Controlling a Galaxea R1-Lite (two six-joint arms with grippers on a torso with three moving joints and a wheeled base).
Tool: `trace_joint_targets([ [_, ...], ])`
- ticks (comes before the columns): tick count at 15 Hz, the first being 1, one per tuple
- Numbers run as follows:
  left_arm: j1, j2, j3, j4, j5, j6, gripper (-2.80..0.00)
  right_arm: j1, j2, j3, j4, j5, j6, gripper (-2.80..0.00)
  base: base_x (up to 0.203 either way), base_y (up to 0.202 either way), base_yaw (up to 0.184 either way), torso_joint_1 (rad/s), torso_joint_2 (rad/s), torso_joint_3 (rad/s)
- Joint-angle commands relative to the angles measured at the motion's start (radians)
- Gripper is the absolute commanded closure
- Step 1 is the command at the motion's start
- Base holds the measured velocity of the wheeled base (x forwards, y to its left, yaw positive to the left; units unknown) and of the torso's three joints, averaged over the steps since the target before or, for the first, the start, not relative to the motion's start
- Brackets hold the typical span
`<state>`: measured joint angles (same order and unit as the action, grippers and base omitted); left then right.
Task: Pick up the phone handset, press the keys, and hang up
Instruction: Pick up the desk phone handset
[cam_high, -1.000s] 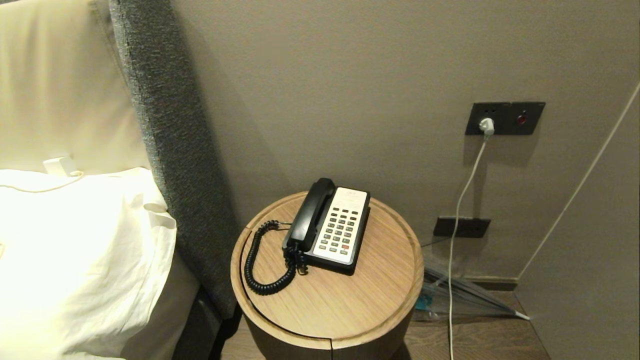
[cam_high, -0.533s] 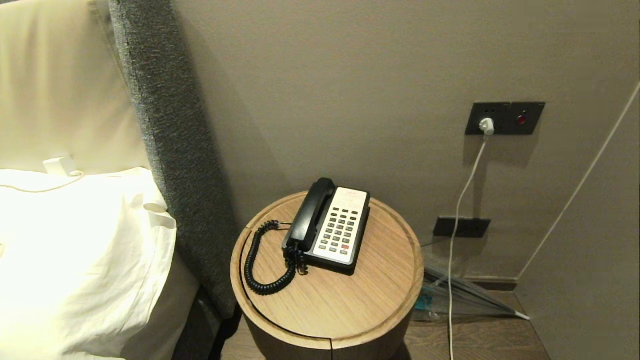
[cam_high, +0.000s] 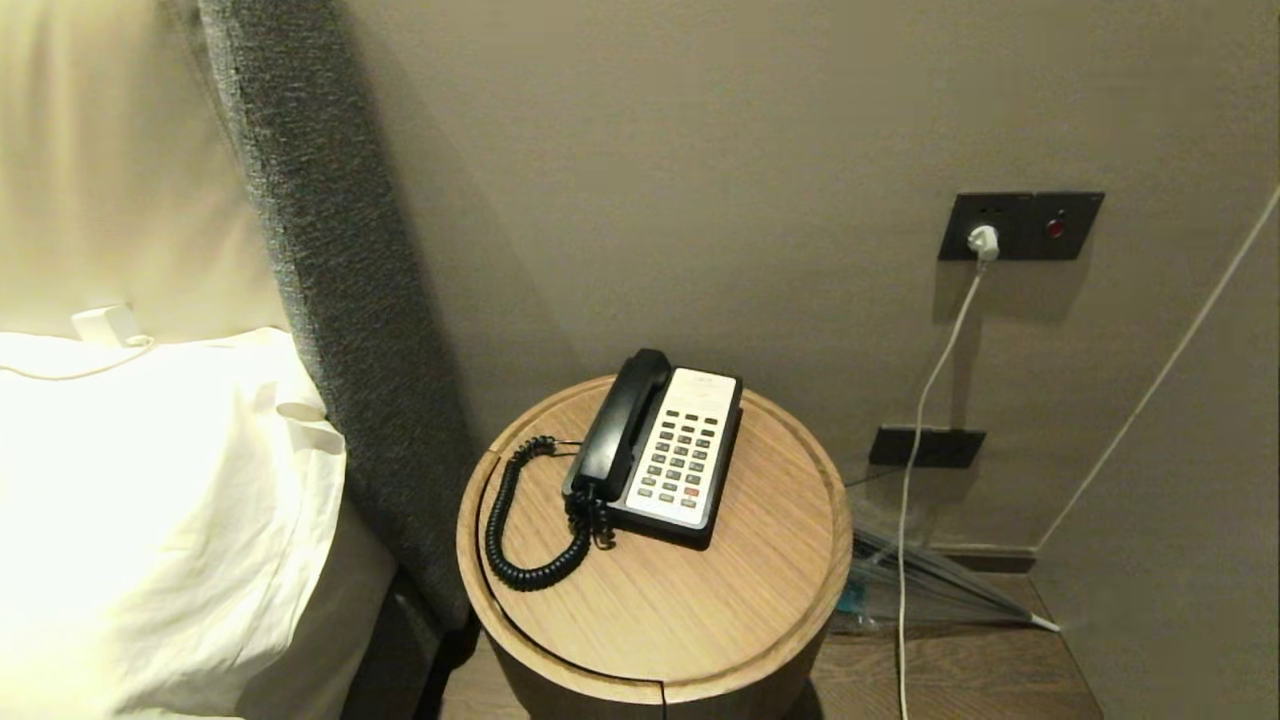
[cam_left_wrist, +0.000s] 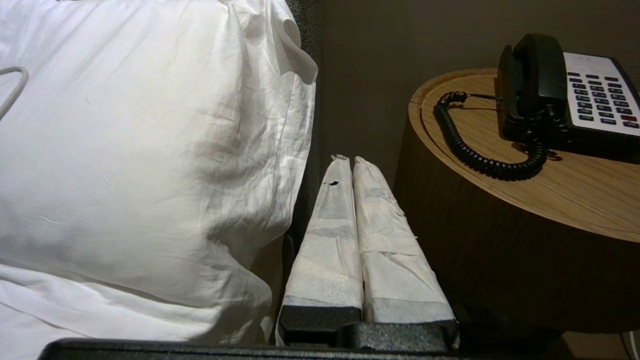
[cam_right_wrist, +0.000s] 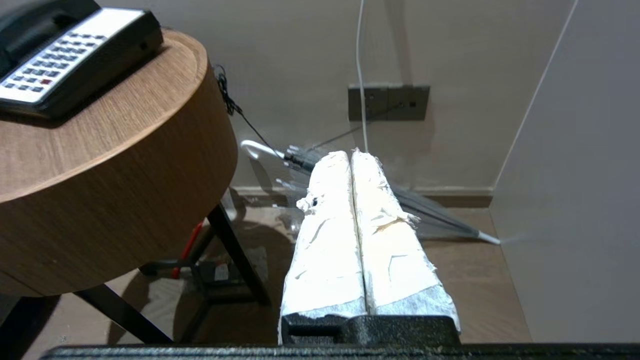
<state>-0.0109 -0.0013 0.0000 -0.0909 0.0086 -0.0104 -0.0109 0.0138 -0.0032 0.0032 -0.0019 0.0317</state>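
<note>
The phone handset (cam_high: 617, 424) lay in its cradle on the phone base (cam_high: 678, 455), atop the round wooden table (cam_high: 700, 590). Both grippers — left gripper (cam_left_wrist: 348, 159), right gripper (cam_right_wrist: 351, 153) — hung low beside the table, fingers pressed together, holding nothing.

— What sort of place are we looking at?

— A bedroom, likely a hotel room. A white pillow (cam_high: 150, 500) is lying against a padded headboard (cam_high: 330, 300), and a round wooden nightstand (cam_high: 700, 610) is standing just beside the bed.

— Why hotel?

— A corded phone (cam_high: 670, 455) is sitting on the nightstand, a charger (cam_high: 984, 240) is hanging from a dark wall socket panel (cam_high: 1020, 226), and a folded umbrella (cam_high: 940, 580) is lying on the wood floor (cam_high: 980, 680) by the wall.
</note>
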Motion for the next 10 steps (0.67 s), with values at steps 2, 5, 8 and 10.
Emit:
trace_joint_targets([
  [2,0.0,0.001,0.04,-0.003,0.001,-0.002,0.0,0.0,0.002,0.0,0.0,0.0,0.001,0.0,0.0,0.0,0.0,0.002,0.0,-0.185],
  [5,0.0,0.001,0.04,-0.003,0.002,-0.002,0.0,0.0,0.002,0.0,0.0,0.0,0.001,0.0,0.0,0.0,0.0,0.002,0.0,-0.193],
  [8,0.0,0.001,0.04,-0.003,0.001,-0.002,0.0,0.0,0.002,0.0,0.0,0.0,0.001,0.0,0.0,0.0,0.0,0.002,0.0,-0.206],
  [10,0.0,0.001,0.04,-0.003,0.001,-0.002,0.0,0.0,0.002,0.0,0.0,0.0,0.001,0.0,0.0,0.0,0.0,0.002,0.0,-0.195],
])
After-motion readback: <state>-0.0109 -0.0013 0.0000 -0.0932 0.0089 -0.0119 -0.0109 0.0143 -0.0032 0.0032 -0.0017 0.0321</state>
